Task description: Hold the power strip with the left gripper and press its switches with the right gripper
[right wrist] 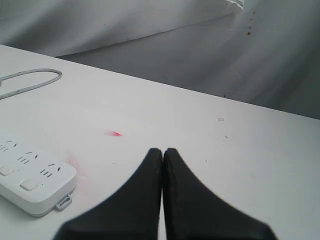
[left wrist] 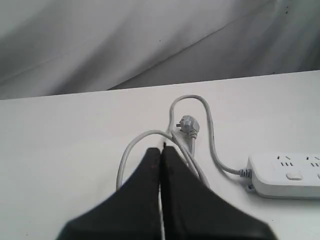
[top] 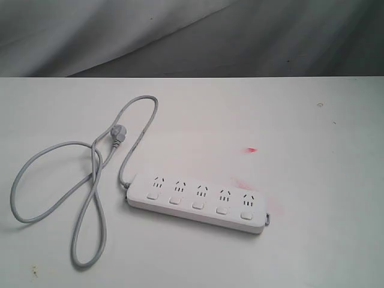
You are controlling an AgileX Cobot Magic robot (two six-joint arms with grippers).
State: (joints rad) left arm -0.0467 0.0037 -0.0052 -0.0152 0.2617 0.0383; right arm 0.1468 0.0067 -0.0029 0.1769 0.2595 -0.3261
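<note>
The white power strip point(top: 198, 201) lies flat near the middle of the table, slightly slanted. Its five white switches point(top: 198, 204) run in a row along the near side, one below each outlet. The grey cord point(top: 90, 180) loops off to the left, with the plug point(top: 119, 135) lying inside the loops. Neither arm shows in the exterior view. My left gripper point(left wrist: 161, 148) is shut and empty above the cord point(left wrist: 145, 137), with the strip's cord end point(left wrist: 287, 175) off to one side. My right gripper point(right wrist: 162, 150) is shut and empty, apart from the strip's far end point(right wrist: 35, 182).
The white table point(top: 312, 150) carries a small red mark point(top: 251, 149) and a faint pink smear beside the strip's right end. Grey draped cloth point(top: 180, 36) hangs behind the table's back edge. A small tab point(right wrist: 63, 202) sticks out at the strip's end.
</note>
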